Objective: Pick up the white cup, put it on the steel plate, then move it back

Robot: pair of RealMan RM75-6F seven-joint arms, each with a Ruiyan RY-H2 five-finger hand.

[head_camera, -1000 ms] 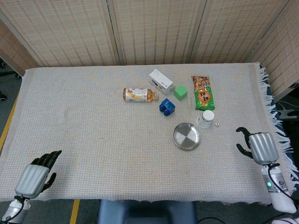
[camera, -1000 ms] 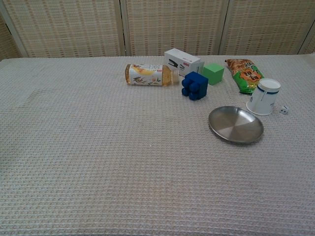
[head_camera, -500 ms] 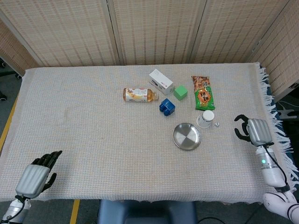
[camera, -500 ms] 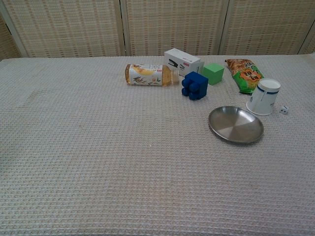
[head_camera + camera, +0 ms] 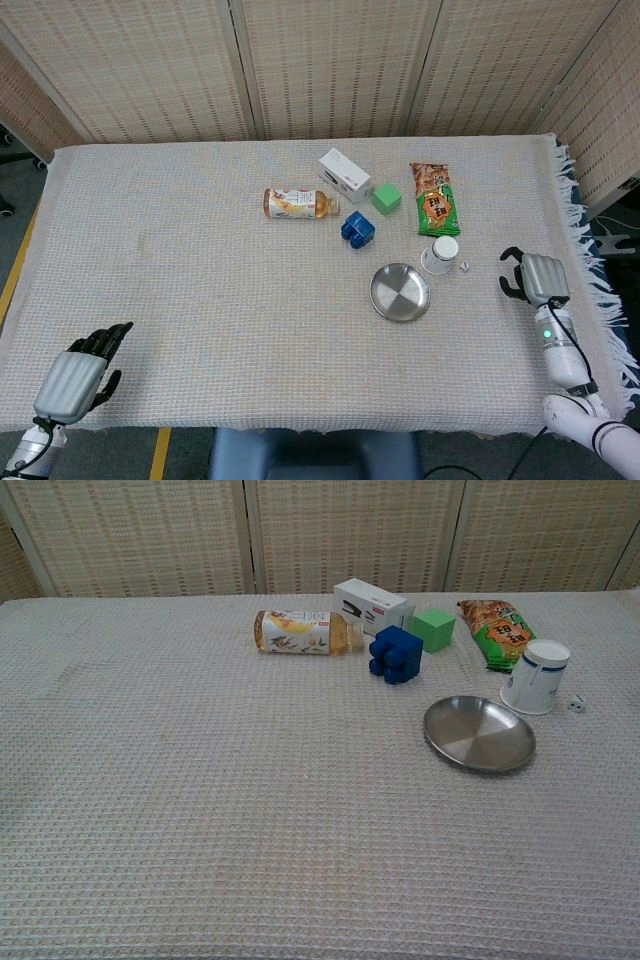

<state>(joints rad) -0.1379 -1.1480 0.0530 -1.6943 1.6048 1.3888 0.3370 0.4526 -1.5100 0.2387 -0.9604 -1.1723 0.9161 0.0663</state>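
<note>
The white cup (image 5: 439, 254) with a dark band stands upside down on the cloth, just right of and behind the steel plate (image 5: 399, 292); the chest view shows the cup (image 5: 535, 677) and the plate (image 5: 479, 733) too. My right hand (image 5: 535, 277) hovers to the right of the cup, well apart from it, fingers spread and holding nothing. At the table's near left corner my left hand (image 5: 75, 375) hovers above the table, fingers apart and empty. Neither hand appears in the chest view.
A tea bottle (image 5: 294, 203) lies on its side. Behind the plate sit a white box (image 5: 344, 174), a green cube (image 5: 386, 198), a blue block (image 5: 357, 228) and a green snack bag (image 5: 434, 199). A small white die (image 5: 463, 266) lies beside the cup.
My right hand has moved away from me and slightly left, closer to the cup. The left hand and all objects have stayed put.
</note>
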